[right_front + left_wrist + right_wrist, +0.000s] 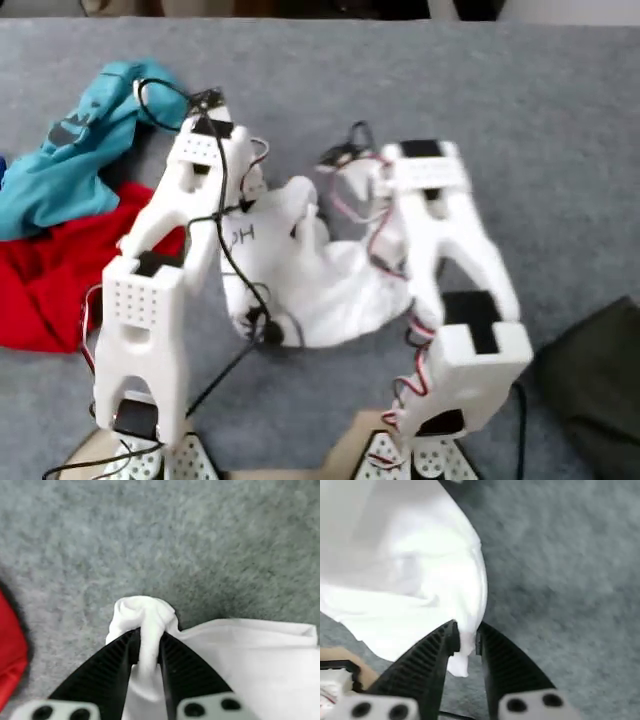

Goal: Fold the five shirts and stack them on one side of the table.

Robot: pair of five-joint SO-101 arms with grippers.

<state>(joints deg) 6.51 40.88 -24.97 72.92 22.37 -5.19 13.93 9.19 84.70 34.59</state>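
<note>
Two tools are each clamped on the same white shirt point(330, 280). At the left tool point(149, 636), the black ribbed fingers point(112, 667) are closed on a bunched fold of the white cloth. The fold bulges out in a rounded knob just past the tips. The rest of the shirt spreads away to one side of this tool on the grey surface point(200, 540).

At the right tool point(465, 632), the fingers pinch a thin edge of the shirt. A small flap passes back between them toward the wrist, and the broad body of the cloth spreads ahead of the tips and to one side.

In the high view the shirt lies crumpled between the two tools and back toward the arms' bases. The tools are near each other but apart, one at each end of the cloth.

A red shirt point(45, 270) lies flat on the outer side of the left tool, away from the right tool. In the left wrist view its edge shows beside the left tool, apart from the white cloth. A teal shirt point(70, 150) lies crumpled next to the red one, touching it, well out from the left tool. A dark shirt point(600, 380) lies behind and outward of the right tool, near the right arm's base.

A black cable point(222, 215) runs down the left arm and across the white shirt.
</note>
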